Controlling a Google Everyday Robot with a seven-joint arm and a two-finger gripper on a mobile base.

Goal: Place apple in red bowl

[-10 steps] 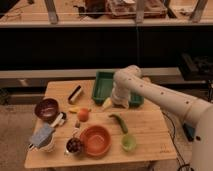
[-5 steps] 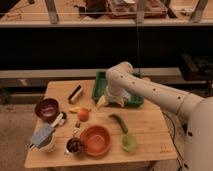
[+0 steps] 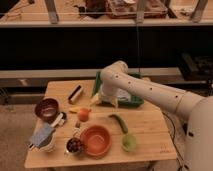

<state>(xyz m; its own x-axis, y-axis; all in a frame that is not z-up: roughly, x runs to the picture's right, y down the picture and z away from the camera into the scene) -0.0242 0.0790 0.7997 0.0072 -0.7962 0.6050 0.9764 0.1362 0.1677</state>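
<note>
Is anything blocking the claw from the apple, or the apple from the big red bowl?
Nothing visible. The gripper hovers just behind the apple, only bare table between. The red bowl sits right in front of the apple; the yellow piece lies aside.

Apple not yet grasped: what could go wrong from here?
The gripper hangs by the green tray, up-right of the apple. The yellow piece lies close beside the apple and might get caught instead. A small dark-filled cup crowds the red bowl, so a drop could miss.
</note>
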